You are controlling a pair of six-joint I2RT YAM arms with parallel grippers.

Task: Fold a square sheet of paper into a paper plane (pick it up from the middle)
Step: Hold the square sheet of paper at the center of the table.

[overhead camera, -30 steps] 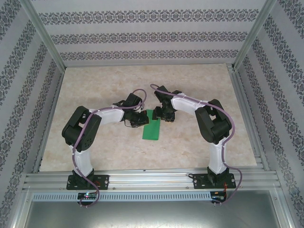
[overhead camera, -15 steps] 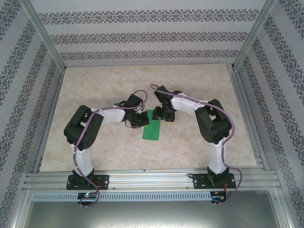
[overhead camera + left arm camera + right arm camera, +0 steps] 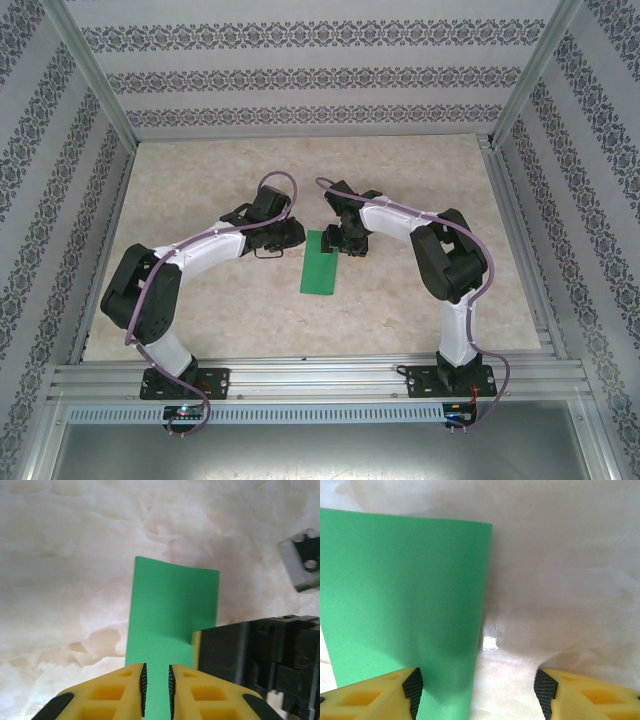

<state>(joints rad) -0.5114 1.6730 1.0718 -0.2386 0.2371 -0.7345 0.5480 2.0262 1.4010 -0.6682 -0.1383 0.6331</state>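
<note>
A marble-patterned worktop (image 3: pixel 200 180) is sitting inside a frame with patterned walls, seen from above. Two white and black robot arms are reaching in from the 6 o'clock edge and bending toward each other near the middle.

A piece of bright green paper (image 3: pixel 320 268) is lying flat near the centre of the worktop. It is showing as a long narrow rectangle, its length running roughly from 12 o'clock to 6 o'clock with a slight lean.

The left hand (image 3: pixel 156 687) is hovering just beside the paper's far end, at about 10 o'clock from the paper's middle. Its yellow fingers (image 3: pixel 125 695) are standing only a narrow slit apart, and green is showing through the slit and stretching away ahead of them. Nothing is being pinched between them.

The right hand (image 3: pixel 476 687) is sitting at the paper's 12 o'clock end. Its fingers are spread wide and gripping nothing, one over the green paper near a long edge and the other over bare worktop. Whether that finger is pressing on the paper is not clear.
</note>
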